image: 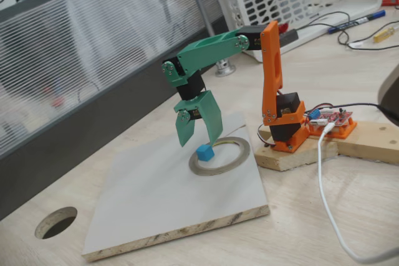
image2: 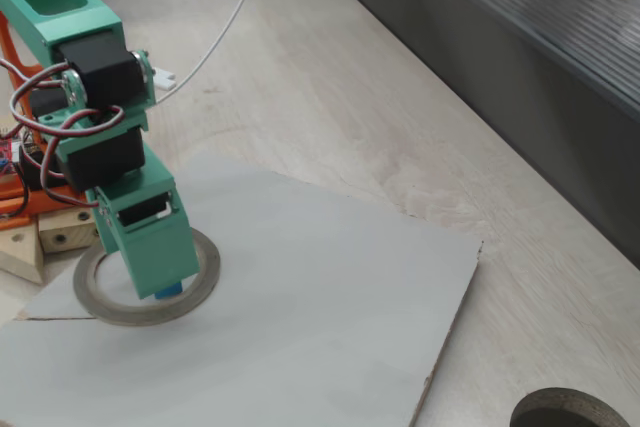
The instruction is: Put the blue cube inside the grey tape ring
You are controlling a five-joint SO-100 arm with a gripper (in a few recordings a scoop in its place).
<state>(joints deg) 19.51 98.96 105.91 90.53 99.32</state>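
On the pale grey board (image: 156, 204) that lies across the wooden table (image: 324, 216), the grey tape ring (image: 240, 154) rests flat near the board's corner closest to the arm's base. Sitting on the ring's near-left rim in a fixed view is the blue cube (image: 205, 152), so it touches the band and seems to straddle it rather than lie fully inside the hole. Just above it hangs the green gripper (image: 198, 138), pointing down with its two fingers spread apart and nothing between them; the cube sits just below the tips. From the other side, the gripper (image2: 150, 282) covers most of the cube (image2: 168, 291), of which a small blue sliver peeks out under the green housing, over the tape ring (image2: 205, 277). Beside the board, a round hole (image: 56, 222) is cut through the tabletop, and a white cable (image: 327, 197) trails past the orange base (image: 290, 129)
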